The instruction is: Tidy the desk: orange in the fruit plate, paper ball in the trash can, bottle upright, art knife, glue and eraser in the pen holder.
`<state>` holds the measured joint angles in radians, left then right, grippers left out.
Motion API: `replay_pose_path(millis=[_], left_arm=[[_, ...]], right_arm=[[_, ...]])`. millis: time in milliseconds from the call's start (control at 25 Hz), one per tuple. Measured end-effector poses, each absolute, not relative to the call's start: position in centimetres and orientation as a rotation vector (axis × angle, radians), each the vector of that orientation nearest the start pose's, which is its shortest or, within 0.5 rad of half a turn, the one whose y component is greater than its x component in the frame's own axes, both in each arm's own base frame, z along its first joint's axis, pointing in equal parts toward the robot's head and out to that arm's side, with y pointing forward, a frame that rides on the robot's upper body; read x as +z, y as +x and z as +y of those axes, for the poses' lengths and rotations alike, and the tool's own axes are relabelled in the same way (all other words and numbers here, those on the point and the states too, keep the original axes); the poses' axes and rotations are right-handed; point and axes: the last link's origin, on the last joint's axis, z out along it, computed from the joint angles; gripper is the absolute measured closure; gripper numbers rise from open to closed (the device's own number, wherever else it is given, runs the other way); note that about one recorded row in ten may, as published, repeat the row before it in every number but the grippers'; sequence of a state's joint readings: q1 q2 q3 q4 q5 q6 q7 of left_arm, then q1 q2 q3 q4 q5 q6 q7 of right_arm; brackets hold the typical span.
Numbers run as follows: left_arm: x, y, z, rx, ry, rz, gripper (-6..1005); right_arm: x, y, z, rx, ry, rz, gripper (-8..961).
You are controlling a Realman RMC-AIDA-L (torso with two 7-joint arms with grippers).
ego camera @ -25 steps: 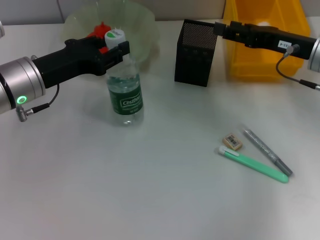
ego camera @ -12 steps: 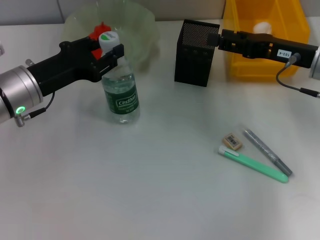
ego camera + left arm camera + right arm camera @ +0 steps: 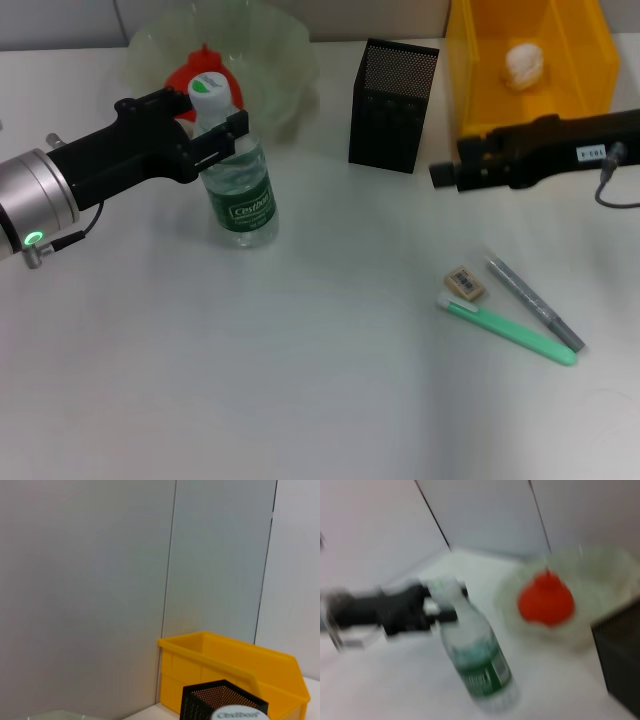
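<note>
Head view shows my left jaws (image 3: 215,137) gripping the bottle (image 3: 233,172) by its neck, upright on the table (image 3: 300,380) beside the fruit plate (image 3: 290,50), so I should release gently without tipping it.

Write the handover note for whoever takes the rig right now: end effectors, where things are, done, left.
Left end effector: closed on the neck of the bottle, which stands upright on the table in front of the fruit plate.
Right end effector: empty, low over the table, in front of the trash can, right of the pen holder.
Done: orange in the plate, paper ball in the trash can, bottle up.
Left: release the bottle. Eraser, green stick and grey stick lie on the table and go into the pen holder.
</note>
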<state>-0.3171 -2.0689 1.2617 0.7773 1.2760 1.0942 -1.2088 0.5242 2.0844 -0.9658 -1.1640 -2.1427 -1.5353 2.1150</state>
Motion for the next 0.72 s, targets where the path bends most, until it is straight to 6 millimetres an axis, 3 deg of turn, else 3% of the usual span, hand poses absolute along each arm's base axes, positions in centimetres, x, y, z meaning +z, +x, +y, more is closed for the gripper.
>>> replay_pose_path(millis=[240, 400, 720], left_arm=[[-0.2, -25.3, 34.1, -0.836, -2.358, -0.503, 452], [0.4, -25.0, 34.0, -0.891, -2.346, -0.515, 392], [0.6, -25.0, 34.1, -0.906, -2.337, -0.539, 389]], right_arm=[[3.5, 20.0, 34.7, 0.016, -2.712, 0.982, 244], [1.9, 20.3, 34.4, -0.226, -2.688, 1.041, 245], [0.1, 19.9, 33.8, -0.415, -2.692, 1.046, 257]])
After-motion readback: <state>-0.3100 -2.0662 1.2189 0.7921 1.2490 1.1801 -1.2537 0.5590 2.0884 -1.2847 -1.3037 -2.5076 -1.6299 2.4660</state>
